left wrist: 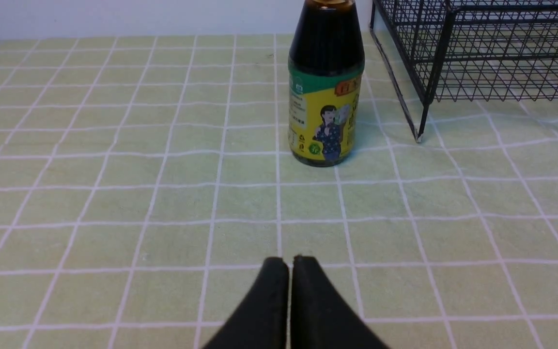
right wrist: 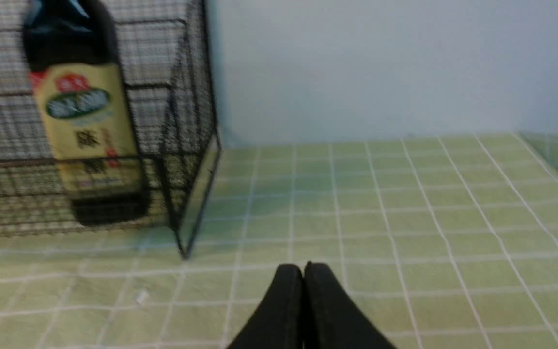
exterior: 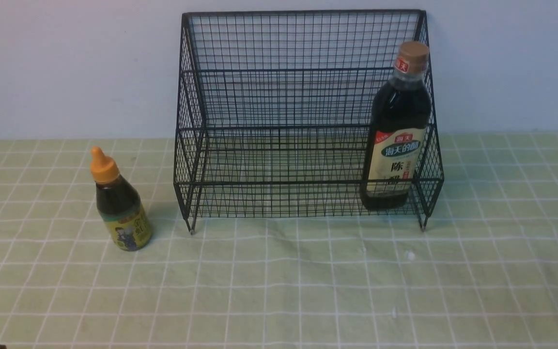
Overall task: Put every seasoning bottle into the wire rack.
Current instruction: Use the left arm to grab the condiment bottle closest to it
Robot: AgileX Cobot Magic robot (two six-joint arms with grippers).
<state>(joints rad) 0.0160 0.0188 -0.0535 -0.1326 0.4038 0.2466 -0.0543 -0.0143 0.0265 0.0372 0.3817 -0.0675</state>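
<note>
Standing upright, short bottle (exterior: 123,213) and tall bottle (exterior: 397,145) point straight up.

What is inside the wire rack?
Only the tall bottle, upright at the rack's right end. The front mesh partly covers its base. The short bottle stands outside.

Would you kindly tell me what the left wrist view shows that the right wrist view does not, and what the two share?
Only the left wrist view: the short bottle with the yellow label, upright on the cloth outside the wire rack, near its corner foot, and the shut left hand.
Only the right wrist view: the tall bottle, blurred, standing inside the rack at its end, and the shut right hand.
Both: part of the rack and the green checked tablecloth.
</note>
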